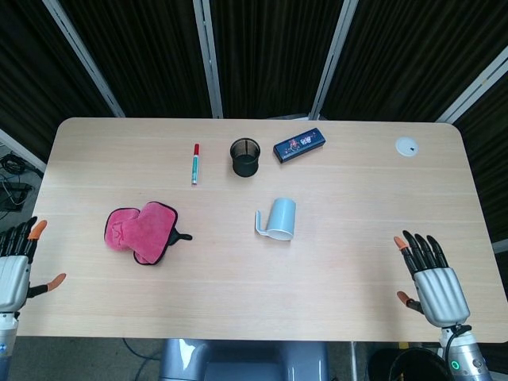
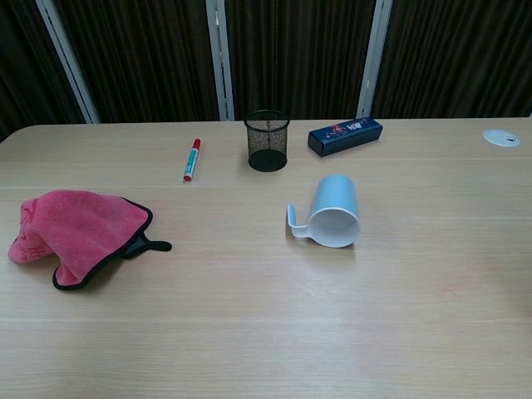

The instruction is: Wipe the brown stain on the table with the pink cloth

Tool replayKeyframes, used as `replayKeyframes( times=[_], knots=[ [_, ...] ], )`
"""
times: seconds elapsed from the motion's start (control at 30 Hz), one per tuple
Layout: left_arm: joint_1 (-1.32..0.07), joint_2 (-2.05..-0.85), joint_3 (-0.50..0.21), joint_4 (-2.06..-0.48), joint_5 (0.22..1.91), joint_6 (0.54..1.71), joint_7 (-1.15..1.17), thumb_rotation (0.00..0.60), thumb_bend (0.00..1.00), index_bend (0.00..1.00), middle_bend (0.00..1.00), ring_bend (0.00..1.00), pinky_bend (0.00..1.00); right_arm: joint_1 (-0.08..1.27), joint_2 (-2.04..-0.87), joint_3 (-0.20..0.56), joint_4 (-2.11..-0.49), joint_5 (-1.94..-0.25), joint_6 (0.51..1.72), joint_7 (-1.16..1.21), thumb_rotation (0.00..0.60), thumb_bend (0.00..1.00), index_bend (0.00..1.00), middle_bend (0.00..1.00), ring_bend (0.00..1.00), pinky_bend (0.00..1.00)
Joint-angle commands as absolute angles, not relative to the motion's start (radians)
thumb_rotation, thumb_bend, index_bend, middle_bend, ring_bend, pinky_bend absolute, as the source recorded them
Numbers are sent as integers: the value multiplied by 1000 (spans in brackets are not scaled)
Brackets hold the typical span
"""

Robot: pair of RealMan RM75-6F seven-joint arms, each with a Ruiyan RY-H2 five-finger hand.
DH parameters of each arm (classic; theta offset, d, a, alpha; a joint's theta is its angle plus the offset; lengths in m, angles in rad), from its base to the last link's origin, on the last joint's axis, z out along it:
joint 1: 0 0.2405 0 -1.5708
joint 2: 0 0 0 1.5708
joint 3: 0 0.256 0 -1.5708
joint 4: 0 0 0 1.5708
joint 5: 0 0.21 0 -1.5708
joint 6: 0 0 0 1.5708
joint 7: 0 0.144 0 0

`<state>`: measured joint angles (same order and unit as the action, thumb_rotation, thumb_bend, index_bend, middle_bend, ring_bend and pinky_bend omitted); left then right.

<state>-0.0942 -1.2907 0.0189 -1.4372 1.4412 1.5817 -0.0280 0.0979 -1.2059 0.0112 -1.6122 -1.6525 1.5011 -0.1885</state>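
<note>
The pink cloth with its black trim lies crumpled and free on the left part of the table; the chest view shows the cloth too. My left hand is off the table's left edge, fingers spread, holding nothing, well left of the cloth. Fingers apart and empty, my right hand hovers at the front right corner. Neither hand appears in the chest view. No distinct brown stain shows; a faint reddish mark is on the wood at front right.
A light blue mug lies on its side mid-table. Behind it are a black mesh cup, a red-and-green marker and a dark blue box. A white disc sits at the far right.
</note>
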Motion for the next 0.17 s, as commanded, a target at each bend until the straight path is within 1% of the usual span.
replayKeyframes(
  times=[0.03, 0.17],
  knots=[
    [-34, -1327, 66, -1360, 1510, 1670, -42, 600, 0, 0, 0, 0, 0, 95, -1211, 9, -1602, -1670, 1519, -186, 600, 0, 20, 0, 0, 0],
    [-21, -1354, 55, -1315, 1537, 1701, -94, 600, 0, 0, 0, 0, 0, 90, -1219, 9, -1592, -1683, 1541, -170, 600, 0, 4, 0, 0, 0]
  ],
)
